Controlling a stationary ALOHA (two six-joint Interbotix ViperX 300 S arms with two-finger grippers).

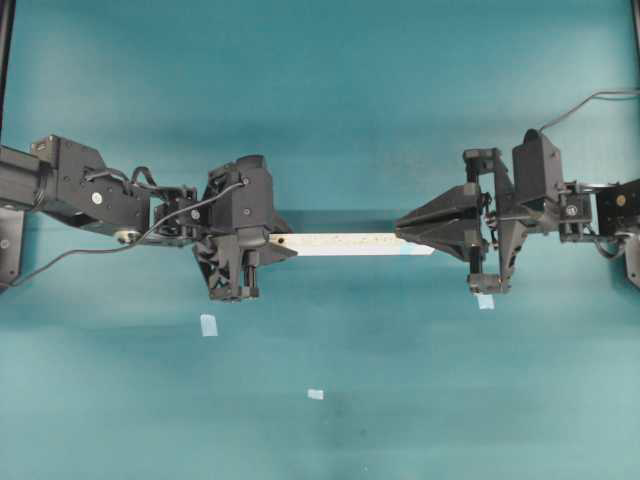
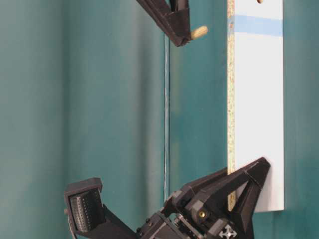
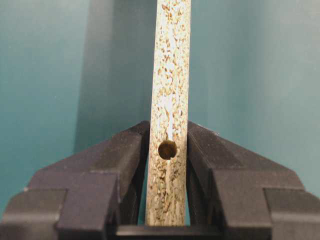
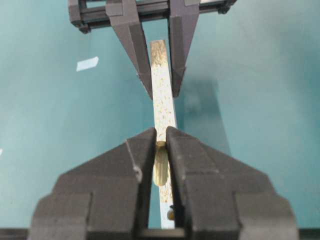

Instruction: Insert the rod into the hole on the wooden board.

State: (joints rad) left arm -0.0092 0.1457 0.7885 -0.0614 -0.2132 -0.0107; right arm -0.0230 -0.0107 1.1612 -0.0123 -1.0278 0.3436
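Observation:
The wooden board (image 1: pixel 350 244) hangs level above the teal table, speckled edge up. My left gripper (image 1: pixel 283 245) is shut on its left end. In the left wrist view the fingers (image 3: pixel 125 160) clamp both sides of the board (image 3: pixel 170 75) beside a plain dark hole (image 3: pixel 167 149). My right gripper (image 4: pixel 160 132) is shut on the rod (image 4: pixel 161 167), a short cream dowel, just over the board's right end. The hole (image 4: pixel 171 215) shows below the rod, on a pale blue patch. In the table-level view the rod (image 2: pixel 199 32) pokes from the right gripper (image 2: pixel 183 35) toward the board (image 2: pixel 259 99), level with its blue band (image 2: pixel 259 25). A gap separates them.
Three small pale blue tape squares lie on the table: one (image 1: pixel 208 324) front left, one (image 1: pixel 315 394) front middle, and one (image 1: pixel 485 301) under the right arm. Both arms reach in from the sides, and the left gripper (image 4: pixel 162 90) faces the right wrist camera.

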